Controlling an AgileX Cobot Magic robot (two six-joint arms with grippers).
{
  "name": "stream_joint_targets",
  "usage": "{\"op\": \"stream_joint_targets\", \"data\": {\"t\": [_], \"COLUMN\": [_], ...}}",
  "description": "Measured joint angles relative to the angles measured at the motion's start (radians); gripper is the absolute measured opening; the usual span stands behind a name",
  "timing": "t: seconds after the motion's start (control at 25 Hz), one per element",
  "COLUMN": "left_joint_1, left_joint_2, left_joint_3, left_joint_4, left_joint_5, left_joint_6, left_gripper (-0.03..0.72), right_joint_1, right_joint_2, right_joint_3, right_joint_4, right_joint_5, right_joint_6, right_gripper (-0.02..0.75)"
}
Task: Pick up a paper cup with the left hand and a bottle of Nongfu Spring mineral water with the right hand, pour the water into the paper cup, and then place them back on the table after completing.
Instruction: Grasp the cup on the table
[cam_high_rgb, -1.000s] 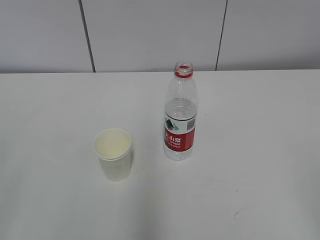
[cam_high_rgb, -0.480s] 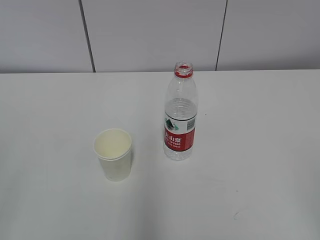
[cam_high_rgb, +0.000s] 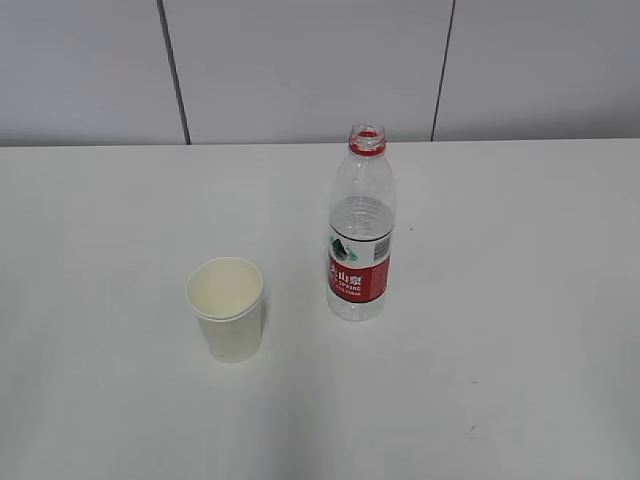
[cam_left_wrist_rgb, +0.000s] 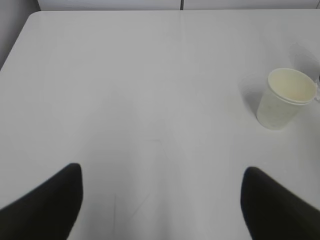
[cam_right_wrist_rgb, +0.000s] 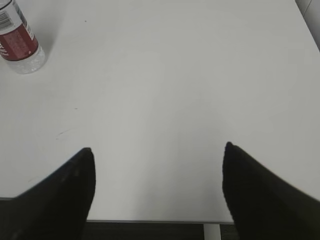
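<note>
The white table (cam_high_rgb: 520, 300) carries both task objects, and neither has been lifted, so by these views the whole job is still ahead. The Nongfu Spring bottle (cam_high_rgb: 360, 225) stands upright near the middle of the exterior view, uncapped, with its red neck ring showing and its red label facing the camera; the water (cam_high_rgb: 361, 222) inside reaches roughly to the shoulder above the label. The paper cup (cam_high_rgb: 226, 308) stands upright just to the bottle's left and a little nearer the camera, apart from it, and looks empty and dry inside. The left hand (cam_left_wrist_rgb: 160, 200) hovers over bare tabletop with its two fingers spread wide and nothing between them; the cup sits well off toward the upper right of its wrist view. The right hand (cam_right_wrist_rgb: 157, 192) is likewise spread wide and empty, with only the bottle's lower part visible at the upper-left corner of its wrist view. Still to do: both approaches and grasps, the lift, the pour, and setting both back down.
</note>
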Motion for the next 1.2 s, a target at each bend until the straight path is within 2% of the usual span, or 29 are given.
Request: {"op": "stream_joint_targets", "data": {"t": [0.16,0.28,0.52,0.92,1.2], "left_joint_1": [0.000,0.000,0.000,0.000,0.000], "left_joint_2": [0.017,0.035,0.059,0.184,0.347], "left_joint_3": [0.000,-0.013,-0.002,0.208,0.238], "left_joint_4": [0.001,0.001,0.002,0.014,0.018], "left_joint_5": [-0.001,-0.037,-0.334,-0.832,-1.042], "left_joint_6": [0.000,0.000,0.000,0.000,0.000], "left_gripper": [0.587,0.587,0.587,0.566,0.554], "right_joint_1": [0.000,0.000,0.000,0.000,0.002], "right_joint_2": [0.000,0.000,0.076,0.257,0.405], "right_joint_3": [-0.002,-0.021,-0.023,0.131,0.244], "right_joint_4": [0.000,0.000,0.013,0.079,0.082], "right_joint_5": [-0.002,-0.064,-0.295,-0.759,-1.030], "right_joint_6": [-0.010,-0.040,-0.076,-0.134,-0.159], "right_gripper": [0.587,0.587,0.587,0.587,0.587]}}
